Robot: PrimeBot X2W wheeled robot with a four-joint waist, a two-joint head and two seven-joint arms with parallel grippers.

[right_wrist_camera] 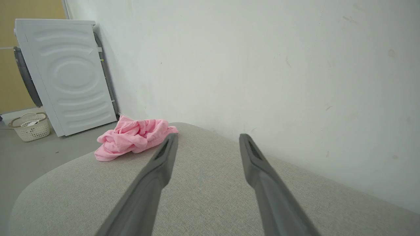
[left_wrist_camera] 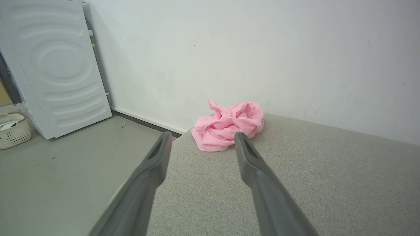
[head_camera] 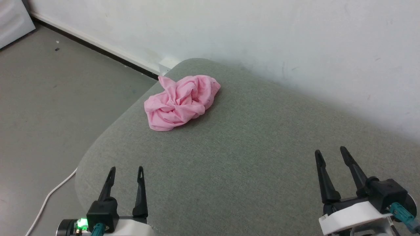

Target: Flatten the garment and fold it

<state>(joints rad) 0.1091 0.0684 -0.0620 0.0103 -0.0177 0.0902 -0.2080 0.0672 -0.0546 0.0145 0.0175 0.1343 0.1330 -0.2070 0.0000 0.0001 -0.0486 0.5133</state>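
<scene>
Now, our left gripper shows at 7 o'clock of the head view and our right gripper at 4 o'clock. On each, the two dark fingers stand apart and hold nothing. The garment lies well apart from both, at about 11 o'clock from the middle of the surface. It is a twisted pink bundle close to the rounded far-left corner.

We judge that the flattening is not begun. The bundle sits near the edge, so a pull toward 9 o'clock can send it over onto the floor. The fabric looks thin and is wound around itself. A pinch in the middle probably takes several layers together, and then a lift gives us a rope and not a flat piece. We cannot see the waistband or a label in these folds, so choosing a good corner is uncertain. The wall stands just behind the surface at 12 o'clock, so the fingers have little room there.

The surface is padded and covered in grey-green woven cloth, with rounded edges. Beside it is the grey floor, with a white cable at 8 o'clock. In the left wrist view we also see a white appliance against the wall and a pale basket beside it.
</scene>
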